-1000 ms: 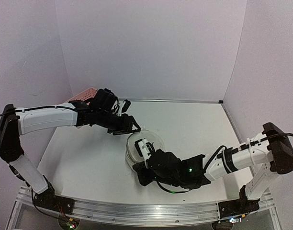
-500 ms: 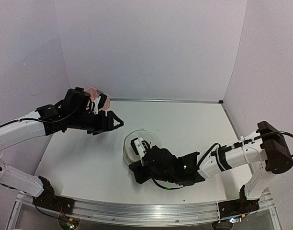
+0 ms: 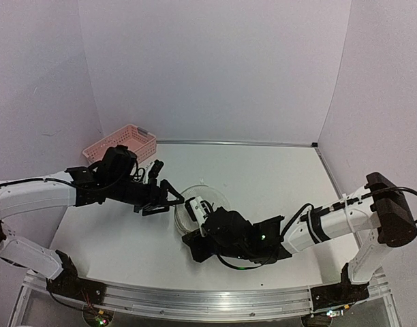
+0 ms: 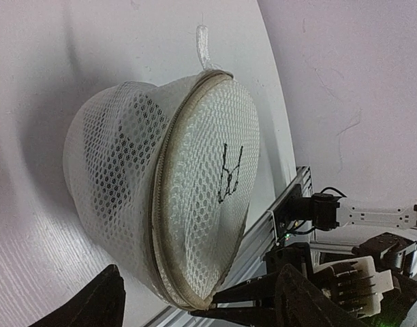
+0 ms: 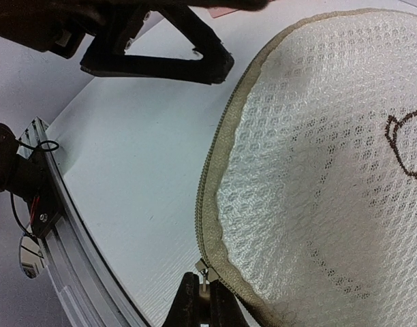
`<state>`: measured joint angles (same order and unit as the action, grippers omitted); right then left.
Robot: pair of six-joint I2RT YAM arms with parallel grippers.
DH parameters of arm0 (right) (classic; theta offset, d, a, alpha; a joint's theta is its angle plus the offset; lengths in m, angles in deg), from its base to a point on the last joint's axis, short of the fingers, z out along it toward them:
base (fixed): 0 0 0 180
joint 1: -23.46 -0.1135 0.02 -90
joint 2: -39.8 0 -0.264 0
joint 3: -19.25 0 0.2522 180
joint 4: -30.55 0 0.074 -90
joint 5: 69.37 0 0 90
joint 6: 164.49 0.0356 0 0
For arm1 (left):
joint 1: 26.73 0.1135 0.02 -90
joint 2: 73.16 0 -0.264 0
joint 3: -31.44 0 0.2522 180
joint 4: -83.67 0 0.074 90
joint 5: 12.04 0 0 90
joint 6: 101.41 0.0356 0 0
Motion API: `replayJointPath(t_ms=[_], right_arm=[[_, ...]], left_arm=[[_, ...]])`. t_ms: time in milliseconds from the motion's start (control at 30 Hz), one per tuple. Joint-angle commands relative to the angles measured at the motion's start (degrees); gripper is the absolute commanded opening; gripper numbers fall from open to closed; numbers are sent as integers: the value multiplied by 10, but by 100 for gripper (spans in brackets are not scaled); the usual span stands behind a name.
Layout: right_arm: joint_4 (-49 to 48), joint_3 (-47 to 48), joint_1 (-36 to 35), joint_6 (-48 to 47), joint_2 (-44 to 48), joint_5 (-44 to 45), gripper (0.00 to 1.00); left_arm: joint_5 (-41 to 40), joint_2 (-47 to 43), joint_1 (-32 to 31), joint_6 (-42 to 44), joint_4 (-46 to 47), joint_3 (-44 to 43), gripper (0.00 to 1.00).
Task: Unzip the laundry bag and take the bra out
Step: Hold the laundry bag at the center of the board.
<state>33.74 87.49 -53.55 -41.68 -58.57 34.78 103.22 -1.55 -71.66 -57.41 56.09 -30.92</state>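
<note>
Arms meet at the laundry bag, which the top view shows as a round shape on the table, with no long axis to name. The left gripper, fingers spread, hovers just beside its left edge. The right gripper is at its near-left rim, and a pink basket stands well beyond it to the far left. From the left wrist, the bag rests with its deeper half on the table and its logo face turned up and away. The zip rim circles between the halves, and a white loop sticks out from the rim. Dark patches show through the mesh, too unclear to name. The left fingers stand wide apart, touching nothing. From the right wrist, the right fingers are pressed together on the zip pull at the bag's rim, and the visible stretch of zip is closed.
</note>
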Motion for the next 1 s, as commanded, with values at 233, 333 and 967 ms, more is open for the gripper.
replayJointPath(t_ms=[233,333,967], right_arm=[[-22,2,1,2,18,0,0],[-24,1,1,1,19,0,0],[-36,-58,2,-4,45,10,0]], left_arm=[[38,58,-18,-22,64,8,74],[27,65,-27,-29,64,11,74],[15,87,-51,-37,73,-5,0]])
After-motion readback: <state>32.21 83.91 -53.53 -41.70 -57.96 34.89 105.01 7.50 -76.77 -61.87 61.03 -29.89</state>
